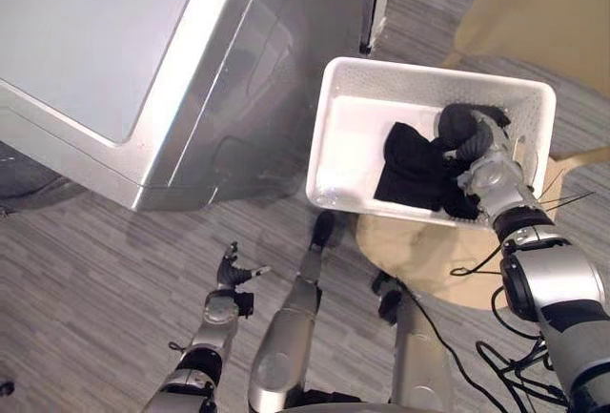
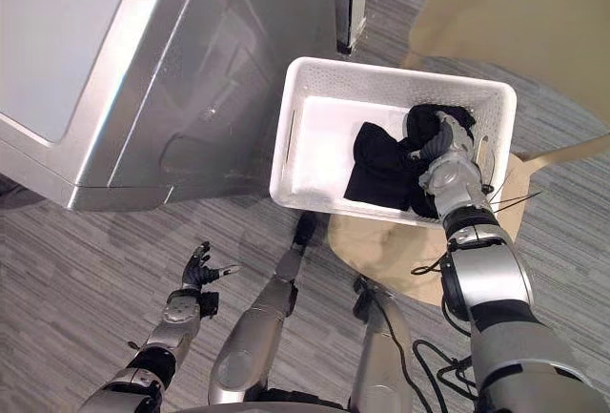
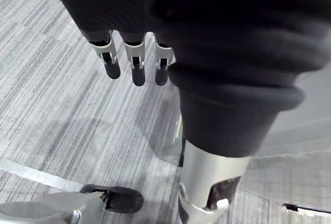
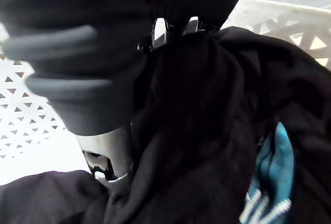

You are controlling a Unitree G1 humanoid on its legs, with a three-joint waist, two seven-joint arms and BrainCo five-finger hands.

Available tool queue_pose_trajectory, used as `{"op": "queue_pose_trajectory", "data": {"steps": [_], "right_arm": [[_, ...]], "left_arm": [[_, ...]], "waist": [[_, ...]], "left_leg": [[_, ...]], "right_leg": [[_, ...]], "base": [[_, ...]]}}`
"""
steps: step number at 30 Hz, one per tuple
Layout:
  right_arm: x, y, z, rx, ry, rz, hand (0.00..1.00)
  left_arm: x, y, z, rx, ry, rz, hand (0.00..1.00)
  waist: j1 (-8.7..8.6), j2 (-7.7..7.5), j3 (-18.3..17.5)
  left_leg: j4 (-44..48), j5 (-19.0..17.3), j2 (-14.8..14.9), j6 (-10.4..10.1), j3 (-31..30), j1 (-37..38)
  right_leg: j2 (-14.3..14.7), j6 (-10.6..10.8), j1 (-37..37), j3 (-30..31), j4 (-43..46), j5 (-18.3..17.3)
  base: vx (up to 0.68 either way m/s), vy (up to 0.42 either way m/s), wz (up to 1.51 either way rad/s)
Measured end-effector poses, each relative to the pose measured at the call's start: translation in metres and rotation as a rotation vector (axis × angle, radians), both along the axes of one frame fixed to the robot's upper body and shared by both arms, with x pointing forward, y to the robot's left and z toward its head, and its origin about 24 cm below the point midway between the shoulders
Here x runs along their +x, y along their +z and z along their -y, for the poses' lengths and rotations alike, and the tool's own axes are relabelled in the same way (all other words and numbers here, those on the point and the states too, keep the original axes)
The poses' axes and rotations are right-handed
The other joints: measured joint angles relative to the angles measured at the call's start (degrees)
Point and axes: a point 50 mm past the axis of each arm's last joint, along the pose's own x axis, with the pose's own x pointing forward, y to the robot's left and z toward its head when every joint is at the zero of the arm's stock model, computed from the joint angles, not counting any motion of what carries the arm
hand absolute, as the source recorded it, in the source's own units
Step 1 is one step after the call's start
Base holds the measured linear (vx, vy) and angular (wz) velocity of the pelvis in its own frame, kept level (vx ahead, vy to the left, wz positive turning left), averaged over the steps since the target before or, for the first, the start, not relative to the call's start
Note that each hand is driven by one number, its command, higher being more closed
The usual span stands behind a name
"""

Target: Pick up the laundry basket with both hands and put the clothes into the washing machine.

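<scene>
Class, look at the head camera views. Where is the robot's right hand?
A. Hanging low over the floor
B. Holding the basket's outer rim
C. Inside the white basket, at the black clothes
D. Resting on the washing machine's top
C: the right hand is inside the white basket, down at the black clothes; it is the left hand that hangs over the floor.

Grey striped carpet; a tan round surface; a larger beige surface behind it
</scene>
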Motion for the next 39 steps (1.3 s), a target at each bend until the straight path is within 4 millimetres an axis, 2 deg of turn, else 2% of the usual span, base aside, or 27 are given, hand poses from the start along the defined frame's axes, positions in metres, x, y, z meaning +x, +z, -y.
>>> {"op": "queue_pose_trajectory", "data": {"steps": [6,11,15,17,19,22,23,26,29,31,32,34,36,38,39], "right_arm": [[0.003,0.001,-0.008,0.010,0.053,-0.023,1.00],[0.003,-0.005,-0.018,0.093,0.074,-0.007,1.00],[0.002,0.025,-0.041,0.179,0.185,0.207,1.00],[-0.005,0.024,-0.056,0.297,0.245,0.284,1.00],[-0.022,0.007,-0.087,0.494,0.352,0.341,1.00],[-0.047,-0.025,-0.105,0.673,0.393,0.337,1.00],[-0.061,-0.040,-0.114,0.767,0.410,0.320,1.00],[-0.092,-0.056,-0.128,0.936,0.452,0.329,1.00],[-0.115,-0.056,-0.134,1.066,0.494,0.387,1.00],[-0.123,-0.053,-0.137,1.110,0.527,0.403,1.00],[-0.126,-0.049,-0.148,1.145,0.583,0.411,1.00],[-0.130,-0.042,-0.159,1.180,0.636,0.433,1.00],[-0.130,-0.042,-0.161,1.190,0.637,0.434,1.00],[-0.134,-0.041,-0.163,1.197,0.643,0.439,1.00],[-0.136,-0.041,-0.166,1.194,0.661,0.439,1.00]], "left_arm": [[0.007,0.004,0.015,-0.039,-0.021,0.020,0.00],[0.008,0.004,0.014,-0.035,-0.021,0.020,0.00],[0.006,0.003,0.007,-0.017,-0.015,0.013,0.00],[0.001,0.000,0.003,-0.012,-0.007,-0.001,0.00],[-0.017,-0.012,-0.006,-0.015,0.037,-0.051,0.00],[-0.037,-0.025,-0.009,-0.016,0.052,-0.120,0.00],[-0.049,-0.031,-0.011,-0.015,0.050,-0.154,0.00],[-0.071,-0.043,-0.013,-0.001,0.043,-0.220,0.00],[-0.087,-0.050,-0.015,0.000,0.053,-0.266,0.00],[-0.096,-0.054,-0.017,0.001,0.060,-0.293,0.00],[-0.101,-0.055,-0.019,0.005,0.064,-0.306,0.00],[-0.097,-0.054,-0.017,0.005,0.054,-0.296,0.00],[-0.090,-0.051,-0.016,0.005,0.048,-0.277,0.00],[-0.076,-0.044,-0.016,0.011,0.040,-0.231,0.00],[-0.069,-0.038,-0.016,0.012,0.037,-0.192,0.00]], "waist": [[0.19,-0.24,0.15],[-0.22,-0.60,0.60],[-1.60,-0.73,0.51],[-1.87,-1.40,0.16],[-2.87,-3.23,-1.44],[-3.16,-4.49,-4.30],[-3.38,-4.96,-6.10],[-4.47,-5.47,-10.94],[-4.98,-6.32,-13.52],[-5.71,-6.91,-14.37],[-5.70,-7.48,-14.75],[-5.81,-7.73,-14.85],[-5.75,-7.68,-14.87],[-5.90,-7.57,-14.79],[-5.74,-7.95,-14.96]], "left_leg": [[0.01,0.73,0.26,0.02,0.22,0.85],[-0.08,0.70,0.99,-0.02,0.04,4.50],[-0.14,0.05,1.89,-0.25,0.29,7.03],[-0.13,-0.34,2.01,-0.03,0.89,8.41],[-0.12,-1.13,1.96,0.46,2.26,10.34],[-0.10,-2.11,1.72,1.02,3.25,13.16],[-0.10,-2.61,1.61,1.09,3.92,15.00],[-0.12,-3.68,1.52,1.12,4.88,17.66],[-0.13,-4.65,1.85,1.54,6.51,19.94],[-0.17,-4.88,2.29,1.50,7.57,20.43],[-0.16,-5.23,2.94,1.15,8.91,20.28],[-0.08,-5.40,3.58,0.99,9.59,19.02],[1.25,-5.10,3.76,1.37,9.40,17.86],[4.46,-5.05,3.70,1.55,6.62,15.16],[6.96,-5.06,2.92,1.52,4.56,13.14]], "right_leg": [[0.29,-0.33,-0.27,1.65,1.63,-1.04],[1.53,-0.67,4.55,1.46,-1.02,-0.75],[2.87,-0.62,8.30,1.39,-4.15,0.42],[3.12,-0.45,9.70,1.94,-4.85,0.63],[3.23,-0.25,11.51,2.93,-5.54,0.71],[3.23,0.12,14.48,3.64,-6.91,0.74],[3.22,0.37,16.55,4.07,-7.92,0.82],[3.44,0.92,19.99,4.50,-10.35,1.18],[3.95,1.19,22.02,6.00,-11.97,1.62],[4.58,1.06,22.82,6.85,-13.74,2.79],[5.42,1.32,22.55,8.41,-15.35,3.91],[6.12,1.41,20.96,9.64,-15.51,5.32],[6.15,1.70,20.44,9.59,-15.05,5.83],[5.51,1.97,18.10,13.51,-1.12,-1.08],[4.76,3.53,19.55,16.11,3.27,-4.68]], "base": [[0.02,-0.088,-0.01],[0.01,-0.083,-0.02],[-0.02,-0.053,-0.03],[0.00,-0.032,-0.12],[0.05,-0.026,-0.19],[0.10,-0.017,-0.13],[0.10,-0.002,-0.14],[0.08,0.008,-0.11],[0.03,0.014,-0.21],[-0.02,0.007,-0.38],[-0.06,-0.003,-0.61],[-0.08,-0.014,-0.43],[-0.07,-0.018,0.10],[-0.06,-0.081,0.75],[-0.02,-0.125,0.98]]}}
